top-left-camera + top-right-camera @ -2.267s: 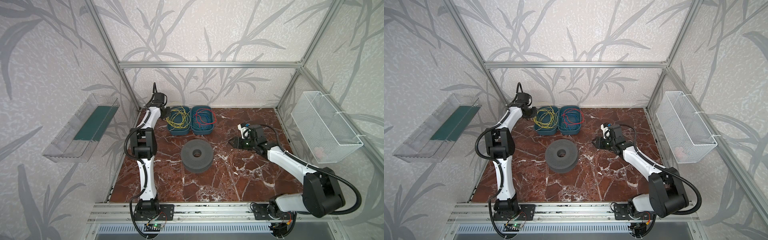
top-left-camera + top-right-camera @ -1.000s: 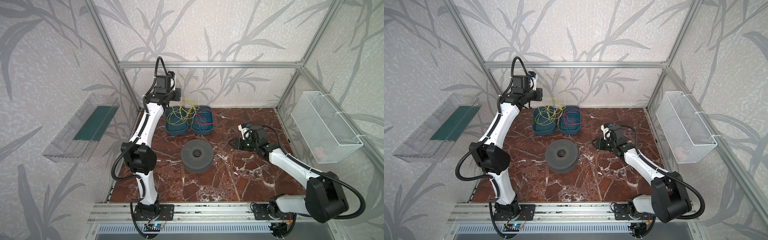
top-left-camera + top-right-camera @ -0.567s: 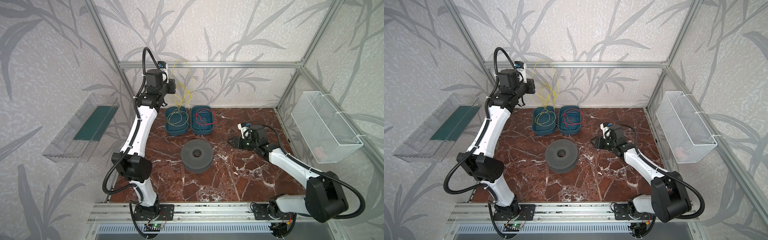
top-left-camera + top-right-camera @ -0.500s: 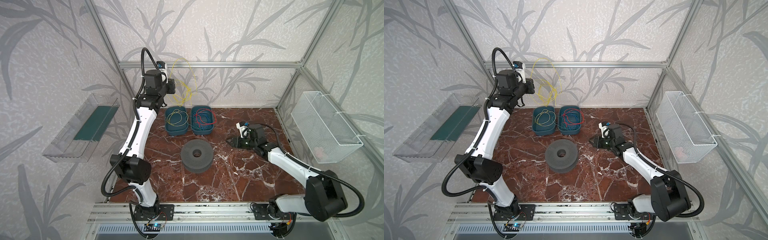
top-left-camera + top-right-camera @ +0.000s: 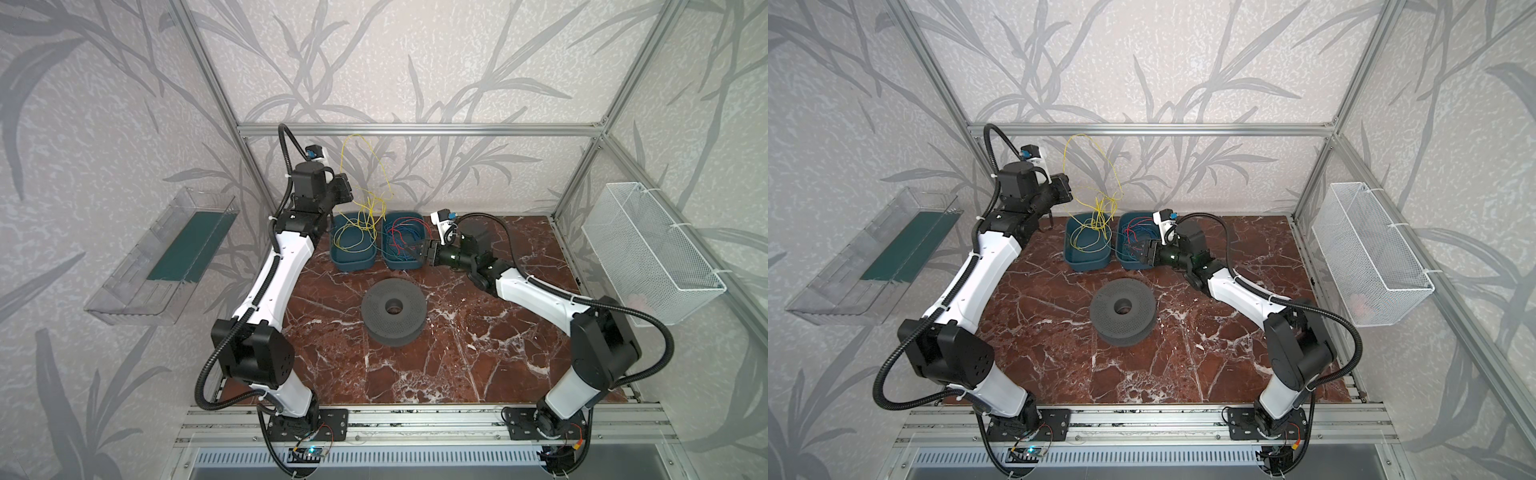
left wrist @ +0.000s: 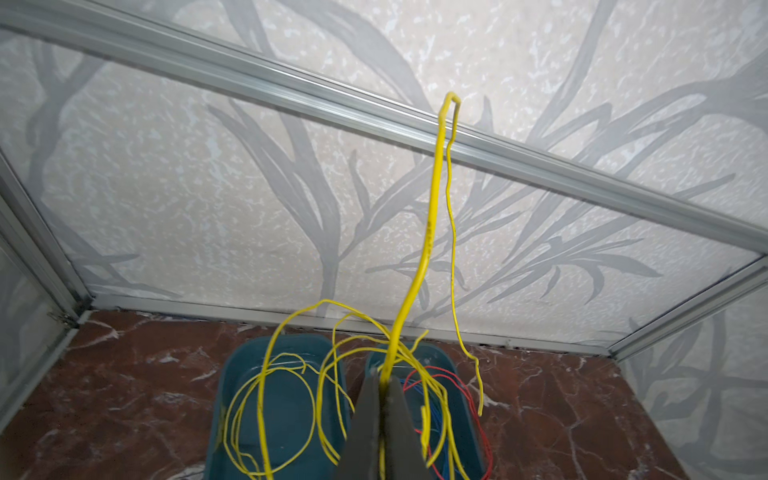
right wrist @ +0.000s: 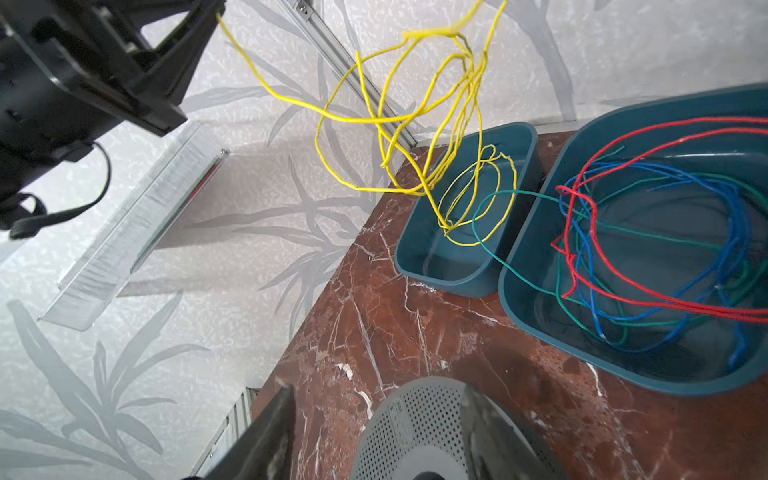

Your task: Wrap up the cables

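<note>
The left end effector [image 6: 384, 376] is clenched on a strand of the yellow cables [image 5: 368, 207] and is held high above the counter [image 5: 478, 332], near the rear frame rail; the height is judged to be meant for drawing the loose loops clear of the left blue bin [image 5: 353, 266], so that one length can be separated from the tangle. That separation is not yet achieved; in both top views a knot of loops is seen hanging between the end effector and the bin, the lower coils are lying inside the bin, and one tall loop is arched up past the rail. The right end effector [image 5: 419, 250] is released and empty, its jaws being seen parted in the right wrist view; it is held low at the rim of the right blue bin [image 5: 401, 266], in which red, blue and green wires [image 7: 575, 191] are left untouched; it is pointed toward the hanging yellow strands, presumably so that a free end can be taken. The grey spool [image 5: 411, 309] is set flat at mid-counter, in front of both bins, where it is judged reachable by both arms; no winding is seen on it, so wrapping is judged not yet begun; snagging of the tangle is the risk to be watched.
</note>
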Available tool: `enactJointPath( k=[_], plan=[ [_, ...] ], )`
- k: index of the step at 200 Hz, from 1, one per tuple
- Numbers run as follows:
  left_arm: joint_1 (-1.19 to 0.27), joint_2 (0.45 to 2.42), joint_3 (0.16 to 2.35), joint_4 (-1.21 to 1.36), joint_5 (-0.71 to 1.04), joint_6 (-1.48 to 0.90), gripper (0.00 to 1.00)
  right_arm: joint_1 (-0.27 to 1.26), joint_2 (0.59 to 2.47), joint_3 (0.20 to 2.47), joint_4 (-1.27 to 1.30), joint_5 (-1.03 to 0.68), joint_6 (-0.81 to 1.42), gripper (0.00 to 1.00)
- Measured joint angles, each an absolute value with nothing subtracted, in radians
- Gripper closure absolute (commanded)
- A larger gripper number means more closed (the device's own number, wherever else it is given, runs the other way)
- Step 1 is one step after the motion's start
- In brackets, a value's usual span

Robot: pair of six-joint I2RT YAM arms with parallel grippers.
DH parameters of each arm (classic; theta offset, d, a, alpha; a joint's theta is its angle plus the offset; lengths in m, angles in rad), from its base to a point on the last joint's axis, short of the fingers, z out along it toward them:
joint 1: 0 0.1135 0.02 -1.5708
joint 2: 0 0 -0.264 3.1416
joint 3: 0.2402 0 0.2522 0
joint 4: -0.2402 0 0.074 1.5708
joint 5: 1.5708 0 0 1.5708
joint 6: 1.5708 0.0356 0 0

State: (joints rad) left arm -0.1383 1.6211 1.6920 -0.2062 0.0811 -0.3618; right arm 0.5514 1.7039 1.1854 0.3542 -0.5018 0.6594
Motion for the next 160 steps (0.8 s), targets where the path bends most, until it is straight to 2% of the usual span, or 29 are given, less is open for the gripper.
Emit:
enactJointPath(
  k=[31, 83, 160],
  plan=[
    [-0.138, 1.582, 1.691, -0.162, 0.085, -0.440, 1.00, 0.551, 1.778, 1.173, 0.434, -0.503, 0.718, 0.34],
    [-0.136, 1.533, 1.691, -0.117, 0.126, -0.519, 1.00, 0.549, 1.846, 1.200, 0.538, -0.548, 0.772, 0.25],
    [-0.136, 1.527, 1.691, -0.111, 0.194, -0.622, 1.00, 0.548, 2.040, 1.525, 0.650, -0.614, 0.821, 0.22]
  ],
)
